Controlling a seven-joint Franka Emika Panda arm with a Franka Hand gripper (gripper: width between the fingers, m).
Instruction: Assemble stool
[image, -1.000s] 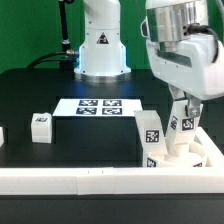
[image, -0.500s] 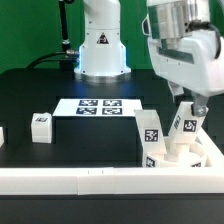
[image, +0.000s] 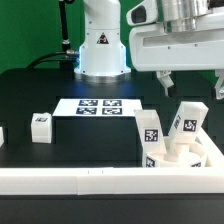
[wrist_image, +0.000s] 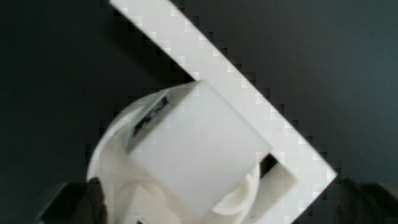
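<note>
Jaws are seen spread wide on the gripper (image: 191, 84), and nothing is held between the two fingers (image: 163, 79). The gripper is hung high over the black table (image: 60, 85), toward the exterior view's right, clear of everything beneath it.

Down below, the stool parts are gathered in the corner formed by the white border bars (image: 90, 180), at the exterior view's near right. Two legs are stood up there. One tagged leg (image: 151, 133) is upright. A second leg (image: 185, 121) is set just beside it on the exterior view's right, tilted a little, with its tag turned to the camera. Both are planted on a low white mass at their feet, and that is the round seat.

In the wrist view the round seat (wrist_image: 121, 160) is made out beside a long border bar, though whether the two are touching cannot be told. A blocky leg (wrist_image: 205, 135) is seen on top of the seat.

A third leg (image: 40, 125) is seen loose on the table, well apart from the corner, toward the exterior view's left. The marker board (image: 100, 106) is laid flat farther back, and the arm's white base (image: 101, 45) is seen behind it.
</note>
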